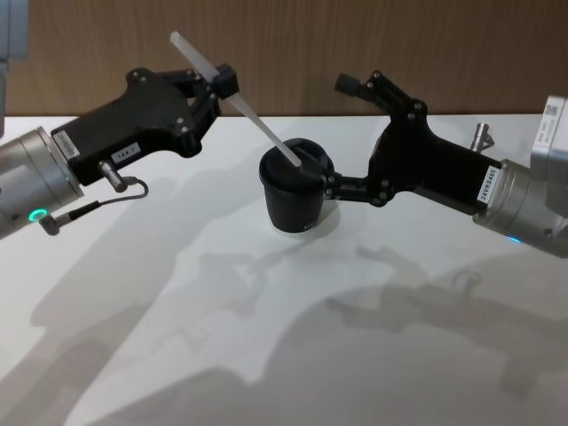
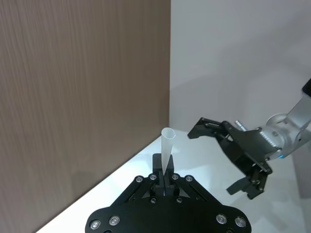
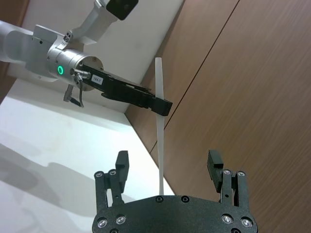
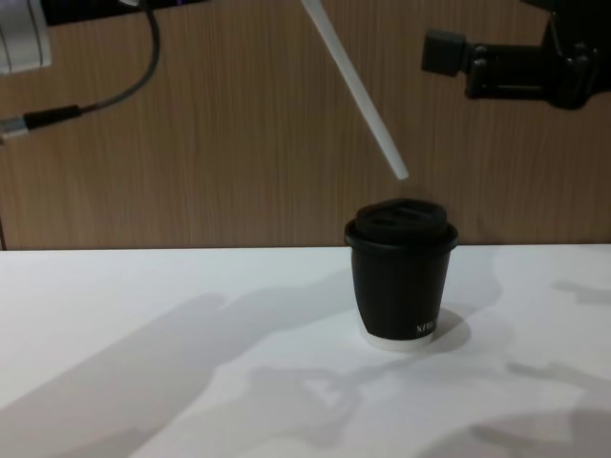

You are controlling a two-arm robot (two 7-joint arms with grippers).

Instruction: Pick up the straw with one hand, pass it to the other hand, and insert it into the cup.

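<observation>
One straw [image 1: 257,122] in left hand [image 1: 222,84], one cup [image 1: 295,202], one empty right hand [image 1: 337,135].

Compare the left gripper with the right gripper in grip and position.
The left gripper is shut on the straw, holding it tilted with its lower end above the cup; the right gripper is open and holds nothing. The left gripper is on the cup's left, the right gripper on its right. Both are black, raised off the table, and face each other.
</observation>
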